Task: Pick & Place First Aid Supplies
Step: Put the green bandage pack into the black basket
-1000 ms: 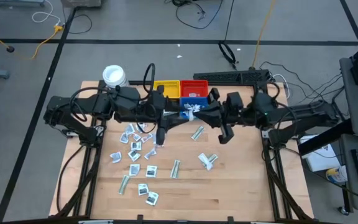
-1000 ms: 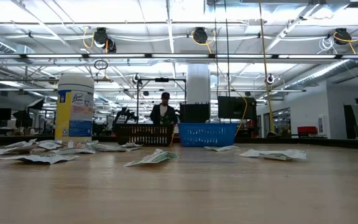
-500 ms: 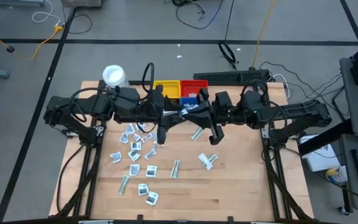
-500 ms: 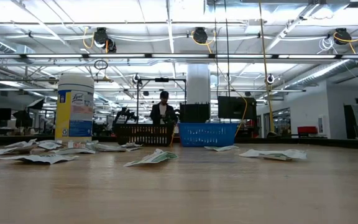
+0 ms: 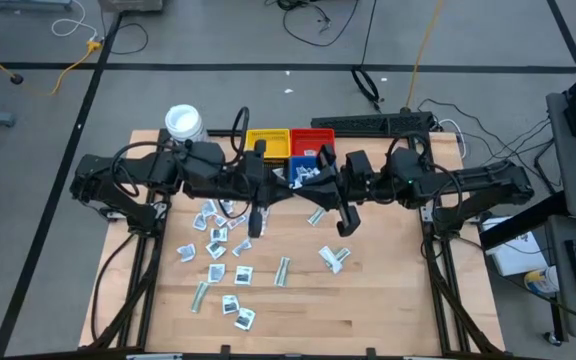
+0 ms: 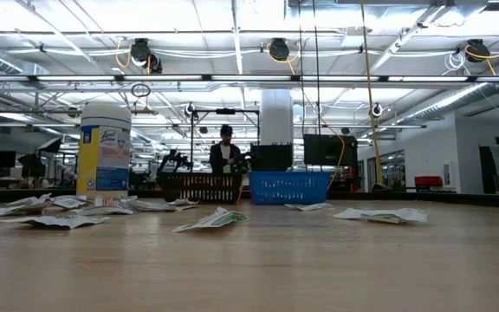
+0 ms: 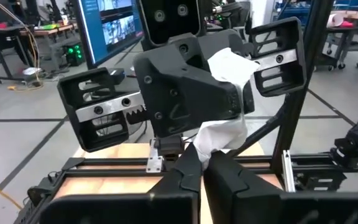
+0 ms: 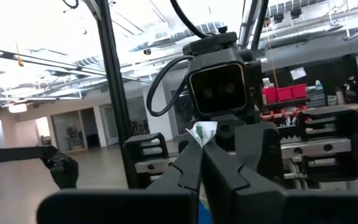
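Both arms level, claws (image 5: 298,180) pinching one packet (image 7: 229,93) (mid-air).

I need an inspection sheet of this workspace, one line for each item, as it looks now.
Surface: wooden table, bare toward the front edge.
Job's things: many small white packets lie scattered on the left and middle; one crumpled white packet is gripped by both grippers, above the table by the bins.
Clutter: white-lidded jar at the back left; yellow bin, red bin and blue bin at the back middle.
Grippers: left gripper and right gripper face each other, fingers shut on the same packet.
Cables: several on the floor behind the table.
Surroundings: a person stands far behind.
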